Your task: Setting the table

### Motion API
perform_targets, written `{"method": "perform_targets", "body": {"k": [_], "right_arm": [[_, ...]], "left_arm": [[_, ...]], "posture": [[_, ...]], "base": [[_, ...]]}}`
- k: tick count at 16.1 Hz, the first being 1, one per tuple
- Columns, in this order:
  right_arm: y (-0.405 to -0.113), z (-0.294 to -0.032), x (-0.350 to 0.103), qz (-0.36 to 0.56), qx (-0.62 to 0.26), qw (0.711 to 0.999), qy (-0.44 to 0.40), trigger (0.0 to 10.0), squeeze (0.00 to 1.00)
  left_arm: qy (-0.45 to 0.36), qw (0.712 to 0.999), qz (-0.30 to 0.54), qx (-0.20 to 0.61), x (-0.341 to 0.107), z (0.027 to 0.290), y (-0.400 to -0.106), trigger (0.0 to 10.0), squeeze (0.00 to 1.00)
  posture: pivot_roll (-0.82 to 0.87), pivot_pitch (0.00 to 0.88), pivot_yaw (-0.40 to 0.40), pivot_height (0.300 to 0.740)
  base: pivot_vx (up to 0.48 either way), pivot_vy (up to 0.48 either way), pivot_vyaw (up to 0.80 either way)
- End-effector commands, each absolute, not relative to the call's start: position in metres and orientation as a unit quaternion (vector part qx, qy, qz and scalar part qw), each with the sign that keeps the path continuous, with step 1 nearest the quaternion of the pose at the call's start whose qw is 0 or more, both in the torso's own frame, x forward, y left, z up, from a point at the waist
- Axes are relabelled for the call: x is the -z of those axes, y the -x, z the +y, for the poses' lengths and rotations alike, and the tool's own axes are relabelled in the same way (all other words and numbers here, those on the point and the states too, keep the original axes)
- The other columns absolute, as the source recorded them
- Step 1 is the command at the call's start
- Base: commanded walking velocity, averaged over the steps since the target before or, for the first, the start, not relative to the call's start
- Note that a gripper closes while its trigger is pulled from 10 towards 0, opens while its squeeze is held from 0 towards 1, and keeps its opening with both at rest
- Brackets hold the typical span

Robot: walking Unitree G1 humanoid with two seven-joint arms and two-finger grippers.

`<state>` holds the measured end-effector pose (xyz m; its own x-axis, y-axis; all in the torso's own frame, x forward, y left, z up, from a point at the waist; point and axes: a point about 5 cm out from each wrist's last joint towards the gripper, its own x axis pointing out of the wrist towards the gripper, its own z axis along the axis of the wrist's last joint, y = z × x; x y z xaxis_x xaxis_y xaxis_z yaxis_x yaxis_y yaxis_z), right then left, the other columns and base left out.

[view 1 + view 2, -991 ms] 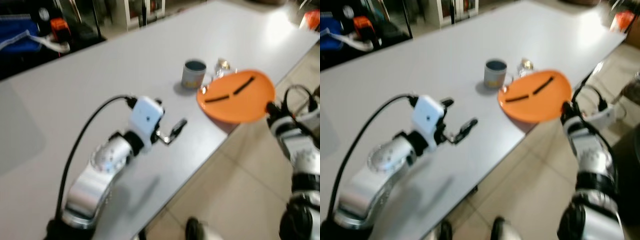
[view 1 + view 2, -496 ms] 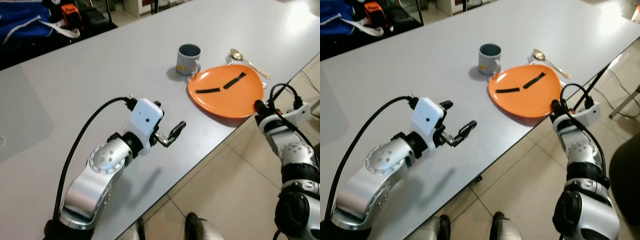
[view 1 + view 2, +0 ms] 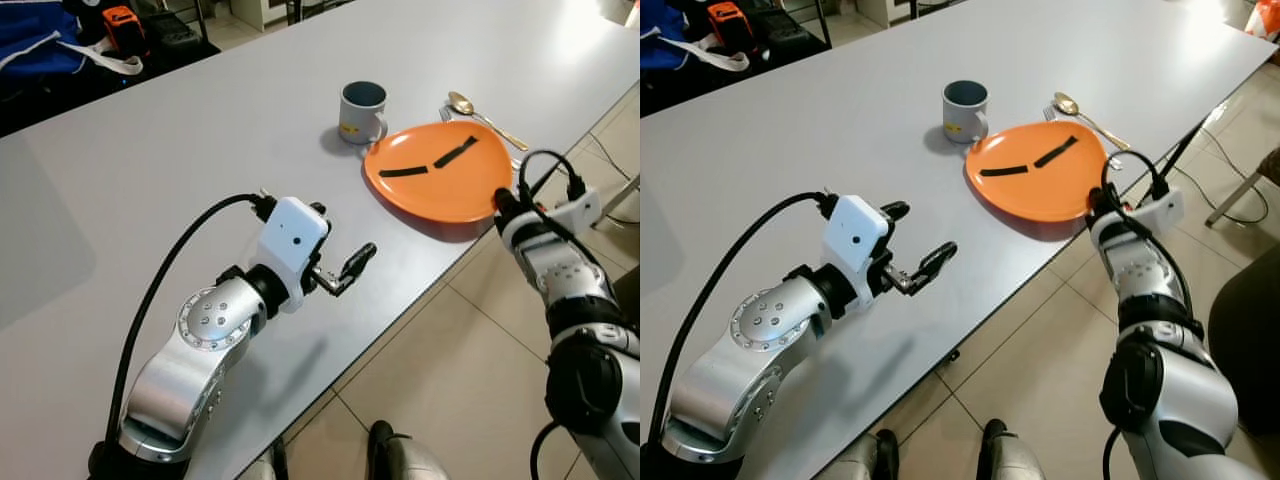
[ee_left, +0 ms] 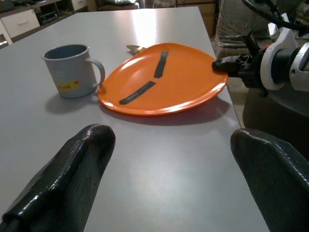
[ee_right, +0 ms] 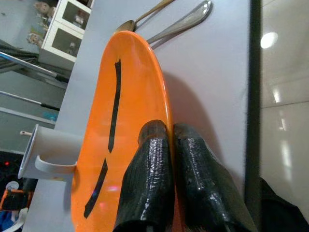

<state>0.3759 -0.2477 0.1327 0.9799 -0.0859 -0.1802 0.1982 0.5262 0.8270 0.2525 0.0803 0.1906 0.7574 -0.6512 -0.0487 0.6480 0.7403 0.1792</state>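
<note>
Plate [image 3: 440,170]: orange, upper right of frame, on the table [image 3: 200,130] beside the mug [image 3: 361,110].
Right gripper [image 5: 166,145]: pinching the plate's near rim.
Left gripper [image 3: 340,272]: fingers apart (empty).
Technique: lower flat, then release; avoid spoon [image 3: 470,106].

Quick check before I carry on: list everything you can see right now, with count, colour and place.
table: one, light grey, long, running across the scene
plate: one, orange with two black strips, at the table's near edge, its rim pinched by the right gripper
mug: one, grey-blue, on the table just beyond the plate
spoon: one, gold-toned, on the table by the plate's far side
fork: one, silver, beside the spoon, partly hidden by the plate
floor: beige tiles, beside the table
left gripper: black fingers open, above the table, apart from the plate
right gripper: black fingers shut on the plate's rim
</note>
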Motion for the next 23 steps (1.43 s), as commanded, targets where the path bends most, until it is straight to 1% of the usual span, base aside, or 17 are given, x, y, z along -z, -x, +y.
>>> {"method": "perform_targets", "body": {"k": [1, 4, 7, 9, 10, 12, 14, 15, 16, 17, 19, 21, 23], "right_arm": [[-0.379, -0.243, -0.134, 0.073, 0.069, 0.882, -0.461, 10.0, 1.0], [-0.381, -0.233, -0.131, 0.104, 0.053, 0.893, -0.434, 10.0, 1.0], [-0.381, -0.23, -0.127, 0.121, 0.052, 0.896, -0.424, 10.0, 1.0], [-0.379, -0.233, -0.125, 0.127, 0.062, 0.901, -0.411, 10.0, 1.0], [-0.376, -0.242, -0.122, 0.135, 0.088, 0.909, -0.385, 10.0, 1.0], [-0.376, -0.245, -0.122, 0.138, 0.088, 0.911, -0.378, 10.0, 1.0], [-0.376, -0.251, -0.129, 0.138, 0.082, 0.923, -0.35, 10.0, 1.0], [-0.376, -0.252, -0.13, 0.139, 0.085, 0.924, -0.347, 10.0, 1.0], [-0.374, -0.259, -0.129, 0.157, 0.117, 0.923, -0.33, 10.0, 1.0], [-0.372, -0.263, -0.126, 0.181, 0.148, 0.922, -0.309, 10.0, 0.0], [-0.371, -0.265, -0.127, 0.173, 0.154, 0.922, -0.31, 10.0, 0.0], [-0.371, -0.269, -0.134, 0.145, 0.157, 0.924, -0.316, 10.0, 0.0], [-0.368, -0.271, -0.137, 0.147, 0.164, 0.924, -0.312, 10.0, 0.0]], "left_arm": [[-0.092, 0.928, -0.015, 0.36, -0.194, 0.078, -0.248, 10.0, 0.0], [-0.092, 0.929, -0.015, 0.358, -0.195, 0.079, -0.249, 10.0, 0.0], [-0.093, 0.93, -0.014, 0.356, -0.196, 0.08, -0.249, 10.0, 0.0], [-0.092, 0.93, -0.014, 0.355, -0.196, 0.078, -0.25, 10.0, 0.0], [-0.091, 0.93, -0.015, 0.355, -0.196, 0.077, -0.251, 10.0, 0.0], [-0.091, 0.93, -0.015, 0.355, -0.196, 0.076, -0.252, 10.0, 0.0], [-0.088, 0.93, -0.017, 0.355, -0.197, 0.075, -0.252, 10.0, 0.0], [-0.088, 0.93, -0.017, 0.355, -0.197, 0.075, -0.252, 10.0, 0.0], [-0.087, 0.93, -0.017, 0.356, -0.197, 0.075, -0.252, 10.0, 0.0], [-0.085, 0.93, -0.016, 0.358, -0.196, 0.074, -0.252, 10.0, 0.0], [-0.084, 0.93, -0.016, 0.358, -0.196, 0.074, -0.253, 10.0, 0.0], [-0.083, 0.93, -0.018, 0.357, -0.197, 0.073, -0.254, 10.0, 0.0], [-0.083, 0.932, -0.018, 0.352, -0.196, 0.074, -0.256, 10.0, 0.0]], "posture": [[0.11, 0.167, 0.003, 0.74], [0.11, 0.171, 0.001, 0.74], [0.11, 0.178, -0.002, 0.74], [0.11, 0.177, -0.002, 0.74], [0.11, 0.174, -0.003, 0.74], [0.1, 0.172, -0.001, 0.74], [0.1, 0.165, -0.002, 0.74], [0.1, 0.165, -0.002, 0.74], [0.09, 0.16, 0.001, 0.74], [0.09, 0.157, 0.004, 0.74], [0.09, 0.152, 0.004, 0.74], [0.09, 0.146, 0.005, 0.74], [0.08, 0.14, 0.005, 0.74]], "base": [[0.0, 0.0, 0.0], [0.0, 0.0, 0.0], [0.0, 0.0, 0.0], [0.0, 0.0, 0.0], [0.0, 0.0, 0.0], [0.0, 0.0, 0.0], [0.0, 0.0, 0.0], [0.0, 0.0, 0.0], [0.0, 0.0, 0.0], [0.0, 0.0, 0.0], [0.0, 0.0, 0.0], [0.0, 0.0, 0.0], [0.0, 0.0, 0.0]]}}
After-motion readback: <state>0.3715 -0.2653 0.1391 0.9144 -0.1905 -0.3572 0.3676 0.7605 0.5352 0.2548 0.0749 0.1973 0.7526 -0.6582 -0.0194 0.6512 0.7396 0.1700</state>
